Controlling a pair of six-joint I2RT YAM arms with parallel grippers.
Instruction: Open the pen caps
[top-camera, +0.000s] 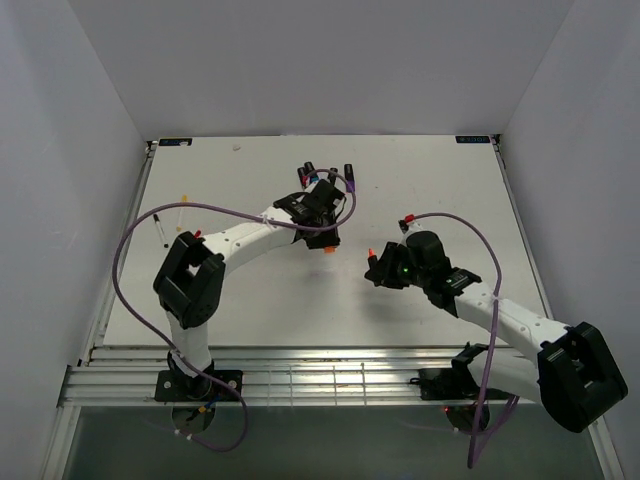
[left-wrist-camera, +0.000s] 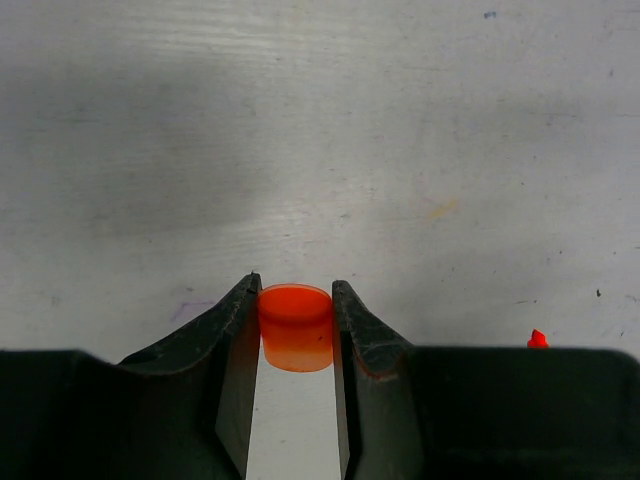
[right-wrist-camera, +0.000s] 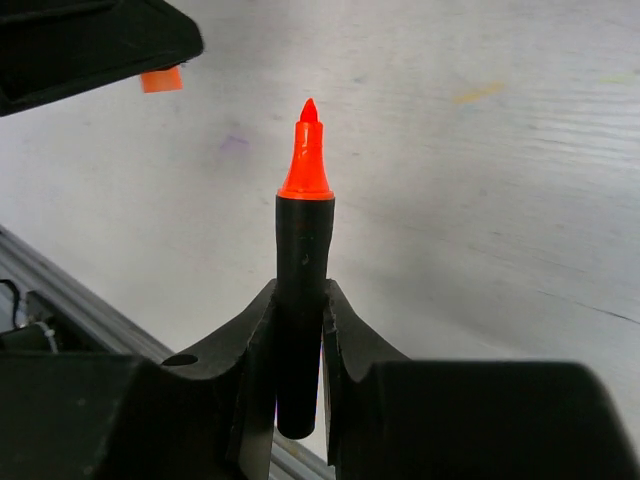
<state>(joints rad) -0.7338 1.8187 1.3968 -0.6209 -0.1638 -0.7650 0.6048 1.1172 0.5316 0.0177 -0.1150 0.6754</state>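
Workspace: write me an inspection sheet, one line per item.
Surface: white table, faint smudges.
Job's things: orange cap is off its marker; more markers grouped at the far side; thin pens near the left edge.
Clutter: nothing seen.
Grippers: left gripper shut on the orange cap; right gripper shut on the marker, orange tip bare.
Cables: purple cable loops off each arm.
Surroundings: plain white walls on three sides.

The cap (left-wrist-camera: 296, 328) is smooth, faintly translucent orange plastic. The marker (right-wrist-camera: 303, 300) is matt black plastic, its tip (right-wrist-camera: 306, 160) smooth orange. The table (left-wrist-camera: 320, 150) is matt white, finely grained and scuffed.
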